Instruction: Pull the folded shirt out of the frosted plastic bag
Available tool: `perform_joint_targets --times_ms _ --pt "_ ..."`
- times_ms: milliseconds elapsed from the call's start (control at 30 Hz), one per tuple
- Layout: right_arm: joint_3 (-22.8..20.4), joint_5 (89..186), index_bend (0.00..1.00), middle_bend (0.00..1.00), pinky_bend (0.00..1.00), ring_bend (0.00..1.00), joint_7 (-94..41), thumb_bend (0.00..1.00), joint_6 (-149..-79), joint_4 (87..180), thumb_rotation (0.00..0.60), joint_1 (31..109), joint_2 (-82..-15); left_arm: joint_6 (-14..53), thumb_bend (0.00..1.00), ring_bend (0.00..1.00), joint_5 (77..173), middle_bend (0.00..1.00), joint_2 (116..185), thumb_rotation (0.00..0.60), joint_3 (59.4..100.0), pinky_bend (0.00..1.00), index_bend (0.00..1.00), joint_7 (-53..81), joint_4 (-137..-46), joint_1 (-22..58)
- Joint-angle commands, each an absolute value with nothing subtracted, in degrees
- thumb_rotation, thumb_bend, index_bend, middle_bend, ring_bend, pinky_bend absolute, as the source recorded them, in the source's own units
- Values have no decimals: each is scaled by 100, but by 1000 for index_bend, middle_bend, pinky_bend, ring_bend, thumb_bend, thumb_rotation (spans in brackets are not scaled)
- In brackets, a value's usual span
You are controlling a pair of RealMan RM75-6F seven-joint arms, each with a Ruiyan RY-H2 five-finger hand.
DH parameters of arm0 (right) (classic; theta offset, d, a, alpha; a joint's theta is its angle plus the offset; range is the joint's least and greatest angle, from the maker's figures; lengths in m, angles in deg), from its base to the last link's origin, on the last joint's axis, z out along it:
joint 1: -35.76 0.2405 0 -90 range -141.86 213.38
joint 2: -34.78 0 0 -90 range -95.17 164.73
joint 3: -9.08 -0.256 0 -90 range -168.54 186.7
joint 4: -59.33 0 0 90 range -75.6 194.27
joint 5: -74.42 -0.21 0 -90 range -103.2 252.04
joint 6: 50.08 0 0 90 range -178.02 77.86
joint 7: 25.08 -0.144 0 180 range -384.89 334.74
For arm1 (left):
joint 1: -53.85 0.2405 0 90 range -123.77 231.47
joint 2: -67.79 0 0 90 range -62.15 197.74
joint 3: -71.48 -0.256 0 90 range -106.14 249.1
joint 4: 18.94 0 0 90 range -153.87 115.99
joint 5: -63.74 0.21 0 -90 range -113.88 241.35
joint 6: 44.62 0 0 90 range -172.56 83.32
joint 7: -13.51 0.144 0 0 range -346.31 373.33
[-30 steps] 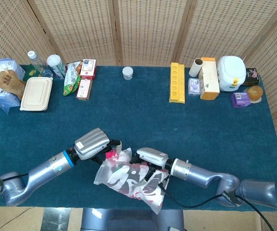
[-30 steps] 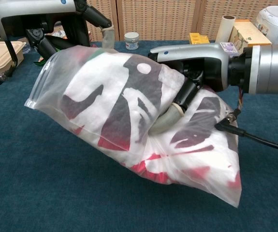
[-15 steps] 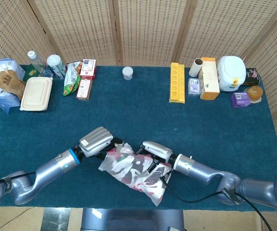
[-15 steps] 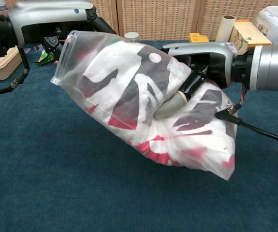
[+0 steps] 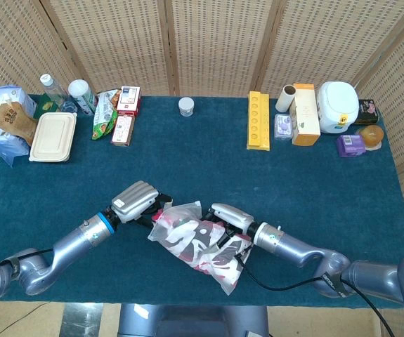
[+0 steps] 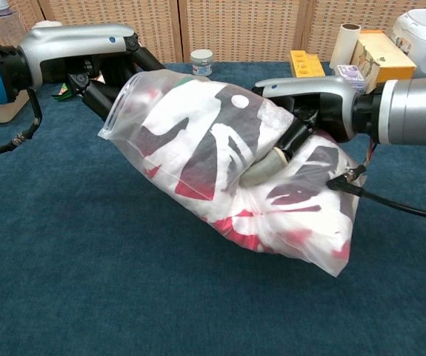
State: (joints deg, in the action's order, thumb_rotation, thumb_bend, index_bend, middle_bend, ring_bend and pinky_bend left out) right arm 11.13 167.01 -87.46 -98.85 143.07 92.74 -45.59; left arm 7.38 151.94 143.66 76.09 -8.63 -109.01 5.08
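From the head view, the frosted plastic bag (image 5: 200, 244) lies near the counter's (image 5: 258, 182) front edge, the folded shirt (image 5: 205, 247) mostly inside, a red part sticking out of the mouth, so the pull is not yet done. The left hand (image 5: 137, 200) sits at the bag's mouth.

The chest view shows the right hand (image 6: 301, 122) clamped on the bag's middle; the left hand's grip is hidden.

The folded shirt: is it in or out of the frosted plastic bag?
Mostly in. A red part of the shirt sticks out of the frosted bag, which the right hand grips mid-way and the left hand holds the cloth outside its mouth.
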Motion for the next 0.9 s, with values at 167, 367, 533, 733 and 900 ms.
perform_joint_targets --times_ms 167,367,533,733,900 --pt "1075 16444 855 907 959 1000 -8290 203 -9478 14064 600 9313 -4765 656 426 1000 15113 1000 14765 600 7580 1000 805 -959 -10416 473" --pt "1094 16225 824 874 871 999 -8047 204 -9151 13693 600 9276 -5032 503 425 1000 15029 1000 15256 600 7493 1000 806 -1047 -9785 454" --pt "1135 16128 612 625 571 728 -7954 203 -8847 13476 600 9282 -5153 371 430 1000 14916 1000 15776 600 7479 1000 806 -1130 -9148 428" --pt "1081 15947 208 246 303 351 -7678 191 -8836 13294 600 9133 -5256 241 429 1000 14838 1000 16236 600 7529 1000 806 -1066 -8583 336" --pt "1022 15897 52 129 211 240 -7503 164 -9177 13313 600 8878 -5103 233 426 1000 14772 1000 16413 600 7644 1000 805 -981 -8303 265"
